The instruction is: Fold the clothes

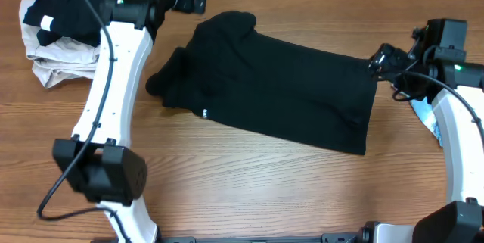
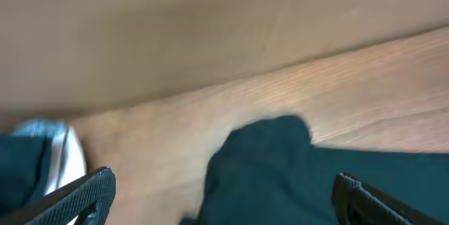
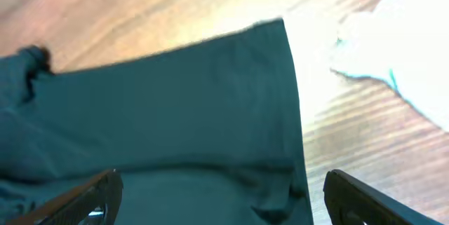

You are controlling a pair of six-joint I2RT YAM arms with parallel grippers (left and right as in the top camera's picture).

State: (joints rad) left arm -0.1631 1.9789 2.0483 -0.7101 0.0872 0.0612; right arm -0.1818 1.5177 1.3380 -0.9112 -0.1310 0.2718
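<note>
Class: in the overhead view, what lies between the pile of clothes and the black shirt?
The left arm crosses the table there, between the pile and the shirt. The overhead view shows it.

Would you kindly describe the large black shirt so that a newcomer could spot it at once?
On the wooden table, look to the middle, where the large black shirt lies spread out. Unlike the other black garment, crumpled on a beige one in the far left corner, it lies alone and bears a small white logo near its front left edge.
</note>
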